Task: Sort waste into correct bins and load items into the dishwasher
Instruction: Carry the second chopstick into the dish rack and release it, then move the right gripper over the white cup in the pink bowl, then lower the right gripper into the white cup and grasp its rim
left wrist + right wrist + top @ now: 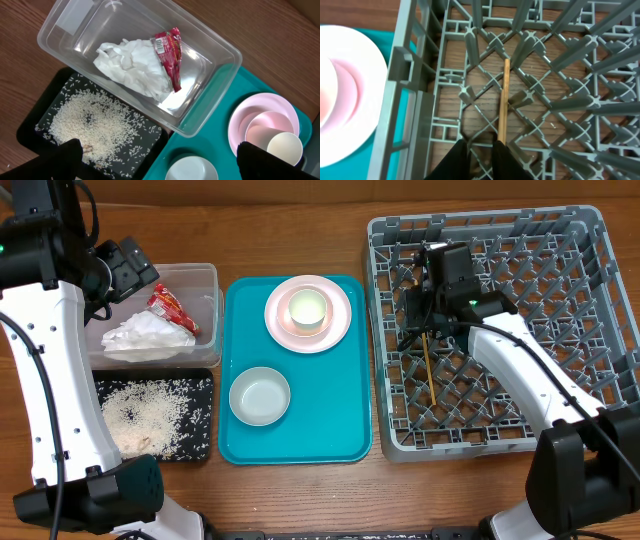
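The crumpled napkin (pixel 145 335) (pixel 132 67) and red wrapper (pixel 170 308) (pixel 170 55) lie in the clear tub (pixel 210 275) (pixel 220 85). Rice (pixel 145 415) (pixel 95 120) is spread on the black tray (pixel 200 385) (pixel 30 132). The pink plate (pixel 340 320) (pixel 240 120) carries the white cup (pixel 308 310) (pixel 285 147). A white bowl (pixel 260 395) (pixel 192 170) sits in front of it. A chopstick (pixel 429 375) (pixel 504 100) lies in the grey rack (pixel 590 300) (pixel 405 75). My right gripper (pixel 418 330) (pixel 481 145) hovers over its far end, fingers slightly apart, nothing between them. My left gripper (pixel 140 280) (pixel 167 162) is wide open and empty above the tub.
The plate, cup and bowl stand on a teal tray (pixel 340 400) (pixel 210 135) between the bins and the rack. The rack's upright pegs surround the right gripper. Bare wood shows along the table's front edge.
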You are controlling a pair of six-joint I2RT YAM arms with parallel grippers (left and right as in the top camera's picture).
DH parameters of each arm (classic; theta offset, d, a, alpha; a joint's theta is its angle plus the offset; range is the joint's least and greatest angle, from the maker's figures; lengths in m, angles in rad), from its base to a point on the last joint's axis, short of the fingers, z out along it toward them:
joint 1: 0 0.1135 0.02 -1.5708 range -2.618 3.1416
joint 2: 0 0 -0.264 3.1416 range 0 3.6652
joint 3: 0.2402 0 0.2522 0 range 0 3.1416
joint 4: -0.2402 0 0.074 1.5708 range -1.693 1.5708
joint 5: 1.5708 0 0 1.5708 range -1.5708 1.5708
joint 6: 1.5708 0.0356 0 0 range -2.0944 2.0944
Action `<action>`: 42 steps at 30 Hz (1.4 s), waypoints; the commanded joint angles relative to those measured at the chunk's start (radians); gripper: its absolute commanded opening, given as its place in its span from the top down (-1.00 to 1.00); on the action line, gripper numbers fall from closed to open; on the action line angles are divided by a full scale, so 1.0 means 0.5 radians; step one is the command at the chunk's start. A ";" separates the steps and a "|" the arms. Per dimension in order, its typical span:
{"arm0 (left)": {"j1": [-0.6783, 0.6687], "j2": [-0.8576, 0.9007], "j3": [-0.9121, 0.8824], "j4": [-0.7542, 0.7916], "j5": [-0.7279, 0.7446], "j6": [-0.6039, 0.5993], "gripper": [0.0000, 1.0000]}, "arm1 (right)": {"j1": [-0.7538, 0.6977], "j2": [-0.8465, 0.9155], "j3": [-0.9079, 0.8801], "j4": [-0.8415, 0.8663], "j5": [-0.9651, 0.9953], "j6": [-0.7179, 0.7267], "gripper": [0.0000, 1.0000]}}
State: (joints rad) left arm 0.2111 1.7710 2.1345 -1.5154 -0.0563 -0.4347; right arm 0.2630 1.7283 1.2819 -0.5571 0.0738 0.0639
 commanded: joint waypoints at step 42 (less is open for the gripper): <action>0.000 -0.021 0.011 0.002 0.008 0.016 -1.00 | 0.833 0.656 0.773 0.129 -0.252 0.119 0.24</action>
State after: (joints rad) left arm 0.2111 1.7710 2.1345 -1.5154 -0.0559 -0.4347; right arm 0.6830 2.0247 1.6512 -0.4946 -0.0803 0.1291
